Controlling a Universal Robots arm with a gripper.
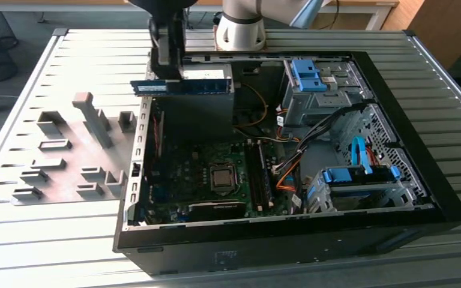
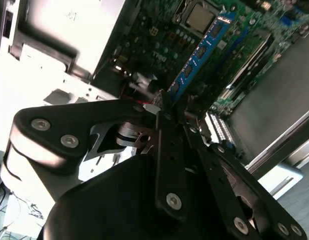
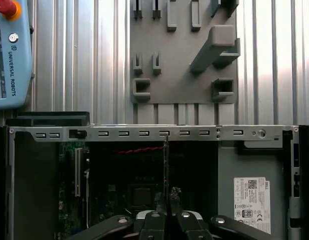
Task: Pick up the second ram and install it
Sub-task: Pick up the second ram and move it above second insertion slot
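The end effector [image 1: 166, 72] hangs over the far side of the open computer case [image 1: 422, 198], toward the exterior view's left, with its fingers shut down to a narrow slit and pinching the second ram [image 1: 202, 87] by its flat faces; the stick is in the air above the case, clear of the motherboard [image 1: 198, 180] below it; it stands on edge with its long axis about level, running from the exterior view's left to the exterior view's right, and it is gripped nearer its left end, so most of its length juts out to the right; the long black sockets [image 1: 259, 174] on the board run across that direction, toward the camera, so stick and sockets are not lined up; in the second wrist view the blue-green board with its row of black chips [image 2: 202, 50] reaches straight out from the end effector [image 2: 162, 99] over the processor socket [image 2: 199, 17]; in the first wrist view the stick is seen edge-on as a thin dark line [image 3: 166, 160] rising from between the closed fingertips of the end effector [image 3: 167, 196] to the case's perforated metal rim [image 3: 124, 133]; beyond that rim the grey tray [image 3: 179, 65] with its raised blocks lies flat on the ribbed metal counter [image 3: 64, 75], well apart from the stick; a teach pendant [image 3: 12, 55] lies on the counter beside the tray.
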